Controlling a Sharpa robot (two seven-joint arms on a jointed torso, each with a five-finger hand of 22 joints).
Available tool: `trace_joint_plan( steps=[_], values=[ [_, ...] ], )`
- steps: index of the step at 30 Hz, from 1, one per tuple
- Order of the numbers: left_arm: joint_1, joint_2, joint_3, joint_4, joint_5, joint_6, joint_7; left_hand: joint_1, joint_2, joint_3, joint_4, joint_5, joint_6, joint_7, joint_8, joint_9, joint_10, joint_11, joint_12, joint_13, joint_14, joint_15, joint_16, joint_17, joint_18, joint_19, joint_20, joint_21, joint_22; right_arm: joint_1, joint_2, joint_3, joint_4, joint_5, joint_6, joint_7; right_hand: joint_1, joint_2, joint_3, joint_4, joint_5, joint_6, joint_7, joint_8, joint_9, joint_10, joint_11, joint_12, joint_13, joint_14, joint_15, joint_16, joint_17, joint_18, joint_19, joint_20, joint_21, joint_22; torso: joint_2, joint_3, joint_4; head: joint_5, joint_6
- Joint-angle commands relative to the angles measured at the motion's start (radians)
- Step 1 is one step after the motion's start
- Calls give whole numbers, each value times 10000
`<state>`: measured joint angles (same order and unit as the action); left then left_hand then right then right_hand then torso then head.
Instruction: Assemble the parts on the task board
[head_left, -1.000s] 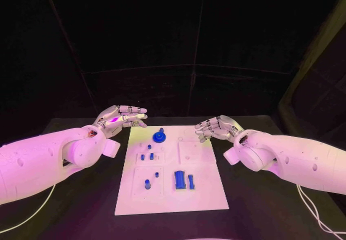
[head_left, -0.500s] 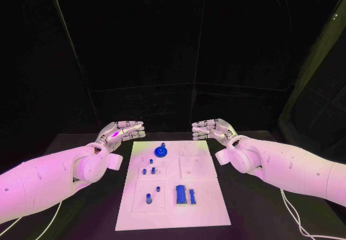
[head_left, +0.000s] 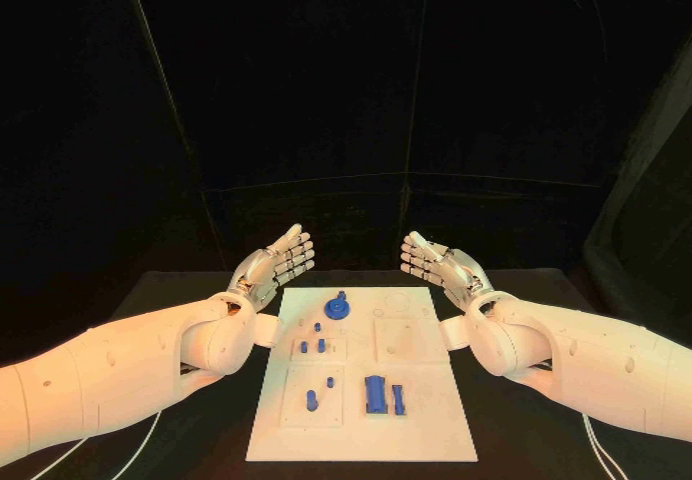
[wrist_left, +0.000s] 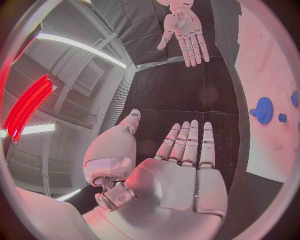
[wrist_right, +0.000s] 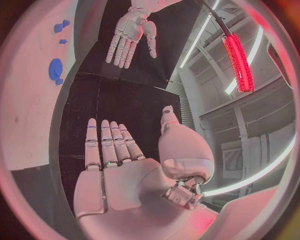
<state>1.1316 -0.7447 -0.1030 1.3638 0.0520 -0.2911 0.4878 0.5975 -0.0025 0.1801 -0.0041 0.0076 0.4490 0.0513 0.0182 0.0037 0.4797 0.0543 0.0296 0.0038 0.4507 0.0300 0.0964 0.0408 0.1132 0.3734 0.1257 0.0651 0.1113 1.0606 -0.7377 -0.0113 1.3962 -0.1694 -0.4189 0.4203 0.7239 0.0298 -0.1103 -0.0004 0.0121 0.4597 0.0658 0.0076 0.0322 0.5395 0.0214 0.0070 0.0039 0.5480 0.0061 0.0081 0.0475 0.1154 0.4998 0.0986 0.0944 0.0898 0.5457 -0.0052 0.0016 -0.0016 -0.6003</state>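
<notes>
The white task board (head_left: 433, 420) lies mid-table with blue parts on it: a round geared part (head_left: 338, 305) at its far end, small pegs (head_left: 312, 346) in the middle, a peg (head_left: 312, 400) and two upright blocks (head_left: 378, 389) nearer me. My left hand (head_left: 277, 263) hovers beyond the board's far left corner, fingers straight and apart, holding nothing. My right hand (head_left: 438, 265) hovers beyond the far right corner, also flat and empty. The left wrist view shows the left hand (wrist_left: 184, 165), the right hand (wrist_left: 185, 27) and the geared part (wrist_left: 263, 110). The right wrist view shows the right hand (wrist_right: 109, 160) and the left hand (wrist_right: 128, 35).
The black table (head_left: 173, 300) surrounds the board on both sides. Dark curtain walls stand behind it. Thin cables (head_left: 130, 445) run along the table beside my left arm.
Both hands have gone from curled fingers to flat, spread palms. The camera view has shifted, and the board sits lower in the picture.
</notes>
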Motion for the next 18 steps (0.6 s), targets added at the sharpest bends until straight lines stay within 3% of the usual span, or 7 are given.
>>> trace_joint_plan(
  steps=[1, 2, 3, 5, 6, 7, 18],
  values=[
    [-198, -88, 235, 567, -278, -2213, 200, -1894, 25, -577, 41, -76, -1426, -513, -182, -37, -1521, -543, -296, -38, -1430, -300, -964, -408, -394, -1185, -394, -651, -353, -23, -148, 46, 643, 1038, -2093, 655, -2282, -298, 343, 4, -121, -1451, -658, -76, -322, -1702, -214, -70, -39, -1727, -61, -81, -475, -400, -1573, -986, -944, -898, -15, 52, -16, 16, 3],
    [-271, -119, 329, 743, -306, -2518, 215, -2052, 25, -624, 41, -76, -1546, -513, -182, -37, -1650, -543, -296, -38, -1551, -300, -964, -408, -432, -1282, -430, -651, -382, -36, -191, 57, 816, 1142, -2317, 709, -2485, -298, 382, 4, -121, -1579, -658, -76, -322, -1851, -214, -70, -39, -1880, -61, -81, -475, -452, -1709, -986, -944, -898, -15, 52, -16, 16, 3],
    [-340, -149, 417, 910, -333, -2805, 228, -2205, 25, -666, 41, -76, -1659, -513, -182, -37, -1773, -543, -296, -38, -1666, -300, -964, -408, -1132, -1378, -462, -651, -411, -48, -232, 67, 977, 1238, -2525, 759, -2668, -298, 398, 4, -121, -1699, -658, -76, -322, -1989, -214, -70, -39, -2019, -61, -81, -475, -454, -1837, -986, -944, -898, -15, 52, -16, 16, 3],
    [-491, -214, 613, 1277, -393, -3437, 258, -2545, 25, -770, 41, -76, -1915, -513, -182, -37, -2045, -543, -296, -38, -1921, -300, -964, -408, -1132, -1591, -534, -651, -1113, -73, -314, 87, 1306, 1435, -2951, 862, -3067, -298, 1103, 4, -121, -1951, -658, -76, -322, -2285, -214, -70, -39, -2321, -61, -81, -475, -453, -2119, -986, -944, -898, -15, 52, -16, 16, 3],
    [-544, -237, 680, 1404, -413, -3656, 268, -2681, 25, -811, 41, -76, -2017, -513, -182, -37, -2153, -543, -296, -38, -2022, -300, -964, -408, -1132, -1677, -1257, -651, -1113, -81, -341, 93, 1412, 1499, -3089, 895, -3249, -298, 1103, 4, -121, -2066, -658, -76, -322, -2422, -214, -70, -39, -2459, -61, -81, -475, -454, -2240, -986, -944, -898, -15, 52, -16, 16, 3],
    [-595, -259, 746, 1528, -433, -3869, 278, -2809, 25, -848, 41, -76, -2113, -513, -182, -37, -2263, -543, -296, -38, -2119, -300, -964, -408, -1132, -1756, -1257, -651, -1113, -88, -365, 99, 1509, 1557, -3214, 926, -3403, -298, 1103, 4, -121, -2164, -658, -76, -322, -2538, -214, -70, -39, -2577, -61, -81, -475, -1154, -2352, -986, -944, -898, -15, 52, -16, 16, 3],
    [-816, -353, 1030, 2062, -520, -4789, 322, -3989, 25, -1801, 41, -76, -3000, -513, -182, -37, -3201, -543, -296, -38, -3017, -300, -964, -408, -1132, -2478, -1257, -651, -1113, -106, -423, 113, 1738, 1694, -3511, 997, -4821, -298, 1103, 4, -121, -3064, -658, -76, -322, -3596, -214, -70, -39, -3652, -61, -81, -475, -1154, -3328, -986, -944, -898, -15, 52, -16, 16, 3]
  ],
)
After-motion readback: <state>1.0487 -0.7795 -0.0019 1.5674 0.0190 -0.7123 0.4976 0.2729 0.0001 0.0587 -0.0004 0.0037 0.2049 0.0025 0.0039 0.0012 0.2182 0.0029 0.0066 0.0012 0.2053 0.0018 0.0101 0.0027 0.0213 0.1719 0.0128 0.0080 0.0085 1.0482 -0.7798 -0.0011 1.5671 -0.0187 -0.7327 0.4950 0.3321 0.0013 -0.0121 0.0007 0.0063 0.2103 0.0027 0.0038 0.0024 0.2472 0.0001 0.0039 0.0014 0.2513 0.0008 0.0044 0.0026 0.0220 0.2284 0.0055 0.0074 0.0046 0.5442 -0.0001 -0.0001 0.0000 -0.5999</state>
